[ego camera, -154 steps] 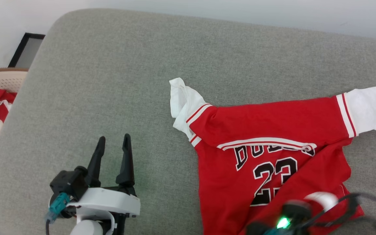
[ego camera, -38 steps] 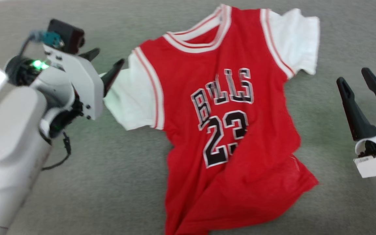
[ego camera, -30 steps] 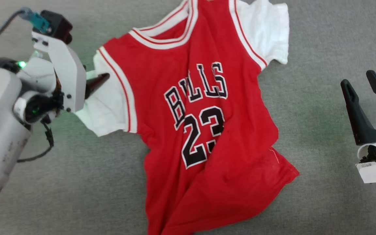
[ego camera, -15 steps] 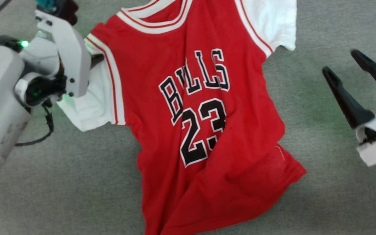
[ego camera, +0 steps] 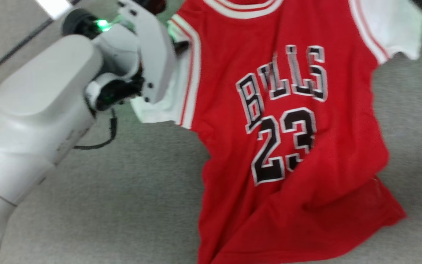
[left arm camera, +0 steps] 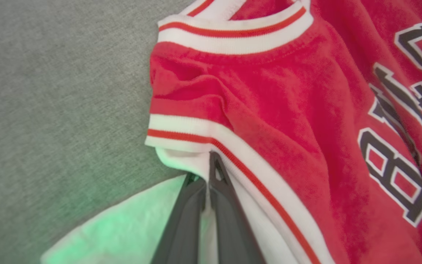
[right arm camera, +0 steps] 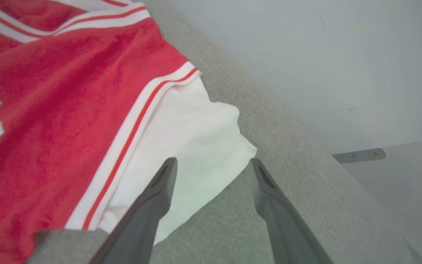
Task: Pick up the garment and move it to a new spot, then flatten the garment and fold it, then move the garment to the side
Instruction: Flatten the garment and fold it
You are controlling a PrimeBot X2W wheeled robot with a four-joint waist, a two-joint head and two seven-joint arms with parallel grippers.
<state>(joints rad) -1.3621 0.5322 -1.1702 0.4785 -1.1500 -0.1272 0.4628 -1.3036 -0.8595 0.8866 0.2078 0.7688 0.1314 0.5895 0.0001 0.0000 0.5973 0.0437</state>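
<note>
The garment [ego camera: 288, 146], a red shirt with white sleeves and black "23" lettering, lies face up on the grey cushion, its lower hem rumpled. My left gripper [ego camera: 181, 46] sits at the shirt's left white sleeve. The left wrist view shows its two dark fingers [left arm camera: 213, 157] pressed together, pinching white sleeve cloth just below the striped seam of the garment [left arm camera: 288, 102]. In the right wrist view my right gripper [right arm camera: 213, 161] hangs open just above the outer edge of the other white sleeve of the garment [right arm camera: 50, 91], with nothing between its fingers.
The grey cushion [ego camera: 123, 205] stretches out to the left of and below the shirt. Its far edge [right arm camera: 306, 135] runs close behind the right sleeve, with a pale wall [right arm camera: 324, 55] and a small metal bracket [right arm camera: 359, 156] beyond.
My left gripper has shut on the left sleeve, where it stood open before. The head camera has shifted. The right gripper has left the picture's right side.
</note>
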